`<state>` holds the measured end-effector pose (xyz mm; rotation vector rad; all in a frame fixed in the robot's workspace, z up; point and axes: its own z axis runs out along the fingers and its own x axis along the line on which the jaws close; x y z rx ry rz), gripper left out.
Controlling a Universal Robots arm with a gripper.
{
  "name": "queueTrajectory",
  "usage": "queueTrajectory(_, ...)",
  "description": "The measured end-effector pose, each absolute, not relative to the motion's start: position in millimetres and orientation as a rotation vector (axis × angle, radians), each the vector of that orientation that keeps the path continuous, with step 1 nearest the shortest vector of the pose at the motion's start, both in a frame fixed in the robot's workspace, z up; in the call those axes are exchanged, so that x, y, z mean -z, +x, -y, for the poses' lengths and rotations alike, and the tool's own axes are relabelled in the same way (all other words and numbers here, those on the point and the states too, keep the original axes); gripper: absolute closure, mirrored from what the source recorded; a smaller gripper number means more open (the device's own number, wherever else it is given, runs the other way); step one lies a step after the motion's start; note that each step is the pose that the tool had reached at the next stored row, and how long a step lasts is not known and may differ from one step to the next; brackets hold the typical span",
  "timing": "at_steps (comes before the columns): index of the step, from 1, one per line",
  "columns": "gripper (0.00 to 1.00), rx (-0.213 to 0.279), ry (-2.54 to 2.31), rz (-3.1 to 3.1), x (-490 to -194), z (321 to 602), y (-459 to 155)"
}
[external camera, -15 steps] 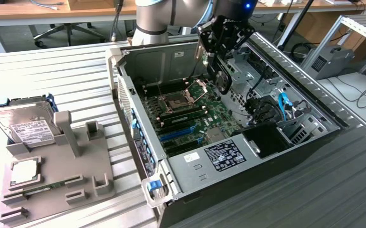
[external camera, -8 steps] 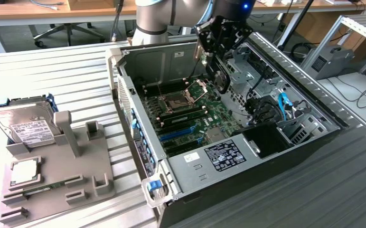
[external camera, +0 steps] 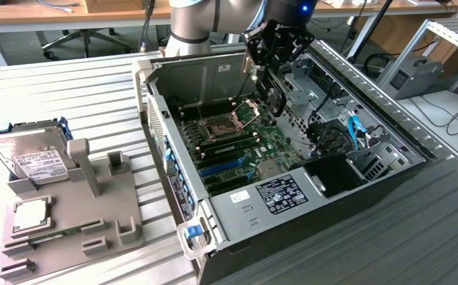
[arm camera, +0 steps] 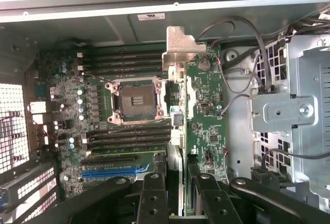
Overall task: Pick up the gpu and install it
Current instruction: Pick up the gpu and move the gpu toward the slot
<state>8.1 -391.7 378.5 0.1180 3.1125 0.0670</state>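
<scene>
The graphics card (arm camera: 178, 53) hangs in the air inside the open computer case (external camera: 356, 202), held on edge above the motherboard (external camera: 240, 148). Its silver end bracket points toward the case's far wall. In the exterior view it is a dark, thin plate (external camera: 275, 95) under the arm's wrist, near the far end of the case. The gripper (arm camera: 178, 203) is closed on it, with one finger on each face of the card.

Below the card lie the bare processor socket (arm camera: 135, 100) and the rows of memory slots. The blue expansion slots (external camera: 221, 167) sit nearer the case's front end. They look empty, and the card does not touch any of them.

The case stands on the slatted tabletop (external camera: 54, 89), toward the exterior view's right. A grey parts holder (external camera: 78, 208) sits near the tabletop's edge at the exterior view's left. It carries a hard drive (external camera: 31, 154) in a blue frame and a few smaller parts.

The pickup looks done: the card is off the holder and over the motherboard. The installing is not done, because the card has not been lined up over a slot or pressed in.
</scene>
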Motion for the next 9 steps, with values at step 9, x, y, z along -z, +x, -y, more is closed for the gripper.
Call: queueTrajectory(9,0.74,-0.067,0.118,-3.113,-374.5,384.6,8.1)
